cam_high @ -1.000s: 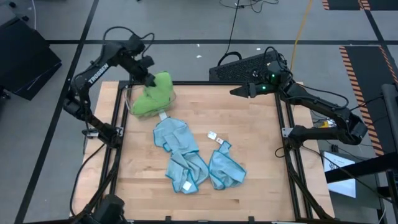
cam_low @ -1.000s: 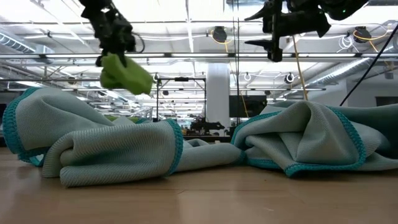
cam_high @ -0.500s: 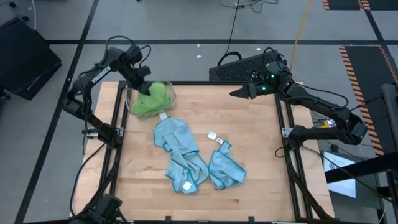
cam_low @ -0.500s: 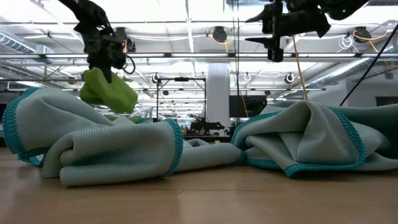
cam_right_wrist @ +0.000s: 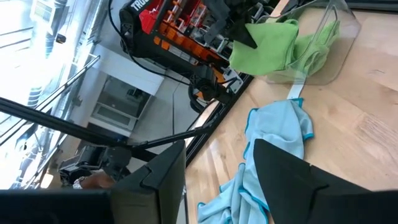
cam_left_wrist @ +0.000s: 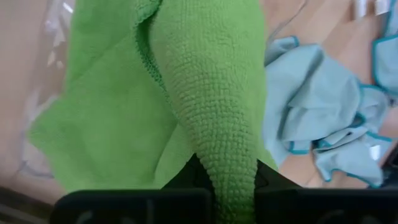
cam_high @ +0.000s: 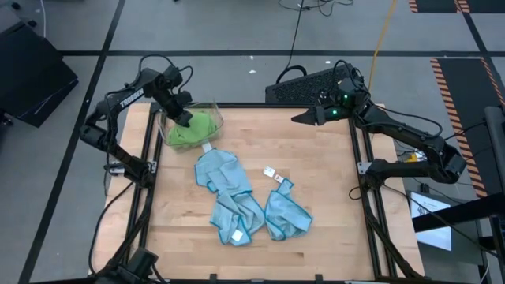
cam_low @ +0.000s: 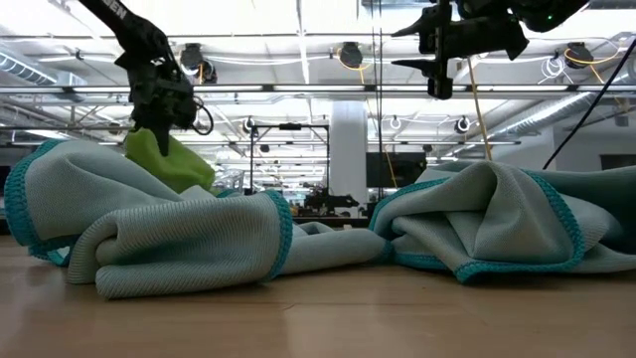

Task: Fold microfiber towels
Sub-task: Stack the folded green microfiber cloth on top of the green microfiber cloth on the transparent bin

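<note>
High view: the left gripper [cam_high: 181, 116] hangs over the clear plastic bin [cam_high: 214, 110] at the desk's [cam_high: 316, 189] far left corner, fingers clamped on a lime green towel [cam_high: 194, 128] (its tail draped in the bin). Letting go here would bury it unfolded. Light blue towels [cam_high: 237, 197] lie crumpled mid-desk. The right gripper [cam_high: 304, 116] waits far right, fingers spread.

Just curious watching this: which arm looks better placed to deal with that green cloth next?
The left. Its gripper is shut on the green towel over the clear bin; the right gripper hangs open, away.
</note>
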